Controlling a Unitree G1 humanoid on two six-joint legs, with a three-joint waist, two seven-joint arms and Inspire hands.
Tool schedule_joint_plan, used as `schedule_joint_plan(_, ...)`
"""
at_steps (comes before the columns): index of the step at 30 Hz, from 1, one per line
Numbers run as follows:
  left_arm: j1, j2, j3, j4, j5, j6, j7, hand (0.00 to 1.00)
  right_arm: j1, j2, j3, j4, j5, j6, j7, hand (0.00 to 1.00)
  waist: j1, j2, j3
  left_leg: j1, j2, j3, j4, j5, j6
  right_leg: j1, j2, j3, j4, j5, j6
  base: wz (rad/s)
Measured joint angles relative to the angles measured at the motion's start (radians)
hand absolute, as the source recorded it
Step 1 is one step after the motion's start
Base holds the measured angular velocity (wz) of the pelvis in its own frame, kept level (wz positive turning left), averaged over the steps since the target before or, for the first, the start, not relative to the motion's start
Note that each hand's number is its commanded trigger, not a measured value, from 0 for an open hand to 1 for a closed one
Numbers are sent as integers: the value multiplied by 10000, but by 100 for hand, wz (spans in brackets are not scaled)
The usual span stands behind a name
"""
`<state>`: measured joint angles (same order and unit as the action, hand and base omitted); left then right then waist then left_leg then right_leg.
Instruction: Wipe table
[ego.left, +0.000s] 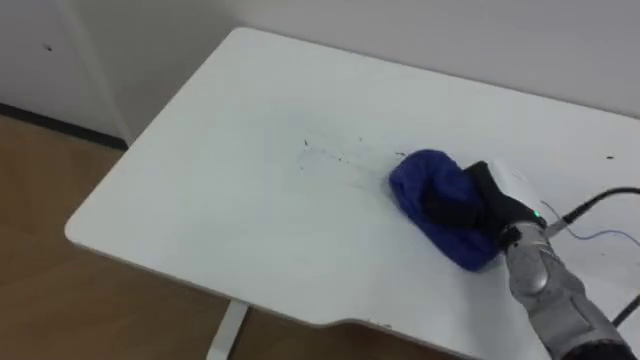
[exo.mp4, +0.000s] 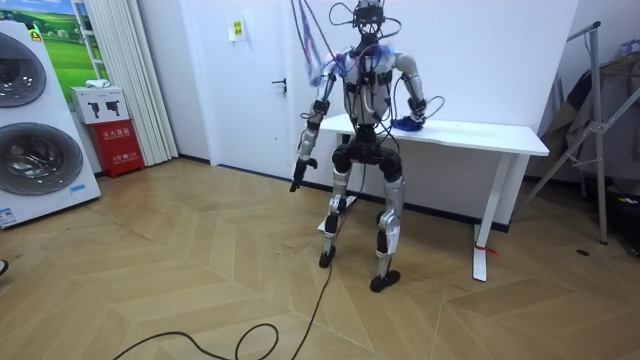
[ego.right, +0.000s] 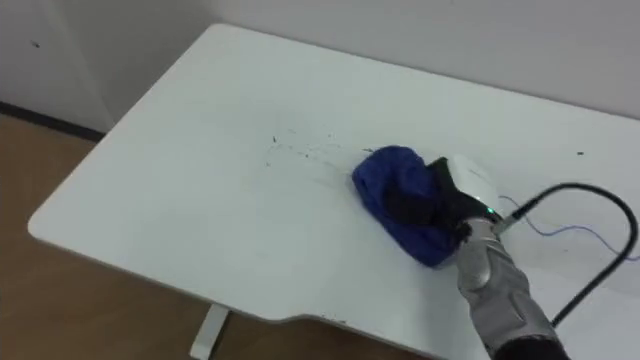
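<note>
A crumpled blue cloth (ego.left: 428, 182) lies on the white table (ego.left: 220, 180), right of its middle. My right hand (ego.left: 497, 203) comes in from the lower right and rests on the cloth's right side, with dark fingers curled into the fabric. Faint dark specks (ego.left: 335, 156) mark the tabletop just left of the cloth. In the room view I stand at the table's left end, facing it, with my right arm stretched to the cloth (exo.mp4: 405, 123). My left hand (exo.mp4: 297, 178) hangs by my side below table height.
The table's front edge (ego.left: 300, 318) and left corner (ego.left: 72, 232) border wooden floor; a white wall runs behind it. Another small dark speck (ego.left: 608, 157) sits far right. Washing machines (exo.mp4: 35, 130) and a red box (exo.mp4: 118, 145) stand at the room view's left, a rack (exo.mp4: 600, 130) at its right.
</note>
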<state>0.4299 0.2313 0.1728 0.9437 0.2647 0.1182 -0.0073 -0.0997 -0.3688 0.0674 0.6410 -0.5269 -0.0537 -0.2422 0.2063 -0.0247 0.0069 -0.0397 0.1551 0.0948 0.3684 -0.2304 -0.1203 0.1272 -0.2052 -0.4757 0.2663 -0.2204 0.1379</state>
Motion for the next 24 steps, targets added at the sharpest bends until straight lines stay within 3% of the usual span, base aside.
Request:
schedule_joint_plan(1,8,11,221,141,15,-33,22,0,92,-6,-243,268,28,-134,-170,100,-138,-51,-21,61,-79,1,-73,15,22,66,-64,-8,-21,-40,61,18)
schedule_joint_plan(3,-54,150,820,140,48,-184,40,0,756,-157,-1360,1075,580,-404,-690,100,-545,-393,-78,168,-325,-7,-149,41,114,280,-212,45,-165,-58,185,21)
schedule_joint_plan(6,-411,414,1061,62,71,-371,215,0,1560,-276,-2304,1807,1368,-445,-913,100,-794,-876,-115,31,-425,6,-56,-16,227,328,-242,91,-299,103,271,7)
schedule_joint_plan(9,-764,400,962,-352,139,-474,399,0,1777,-310,-2730,2073,1657,-443,-1136,100,-1133,-872,-136,-185,-441,-50,160,-131,325,289,-242,28,-313,288,282,4)
schedule_joint_plan(11,-874,386,903,-639,121,-598,667,0,1712,-309,-2698,2059,1782,-361,-1202,100,-1141,-818,-147,-186,-439,-78,133,-174,334,297,-235,17,-293,343,275,-9)
schedule_joint_plan(13,-1105,361,605,-615,123,-589,895,0,1523,-321,-2537,1846,1837,-56,-1260,100,-939,-708,-156,-157,-439,-143,91,-177,334,232,-207,50,-299,403,260,-26)
schedule_joint_plan(16,-1196,51,99,-468,132,-548,992,0,783,-222,-1998,1212,1640,1039,-1145,100,-420,-467,-155,-22,-430,-158,-122,-113,351,-52,-77,509,-281,576,102,-57)
schedule_joint_plan(18,-1180,-140,-44,-296,114,-418,912,0,-86,61,-555,-162,1095,1870,-463,100,17,-462,-146,-18,-428,-404,-458,39,321,-435,77,635,-241,717,-105,-54)
schedule_joint_plan(19,-1178,-163,-80,-281,112,-342,835,0,-462,123,-44,-392,805,1892,-268,100,98,-444,-105,-19,-427,-485,-549,89,291,-499,125,636,-243,745,-150,-20)
schedule_joint_plan(21,-1293,-193,-316,-273,34,-120,534,0,-2069,393,1452,-627,385,1662,436,100,446,-507,23,-7,-433,-787,-898,346,244,-576,235,558,-292,761,-210,13)
schedule_joint_plan(23,-1284,-208,-374,-321,34,-100,241,0,-3159,529,1684,-245,231,1347,717,100,814,-480,101,-77,-495,-1088,-1030,492,230,-524,242,322,-380,755,-213,50)
schedule_joint_plan(24,-1079,-188,-402,-372,31,-39,174,0,-3651,522,1741,132,311,1266,734,100,958,-521,83,-106,-588,-1336,-1030,557,238,-437,231,180,-493,723,-172,63)
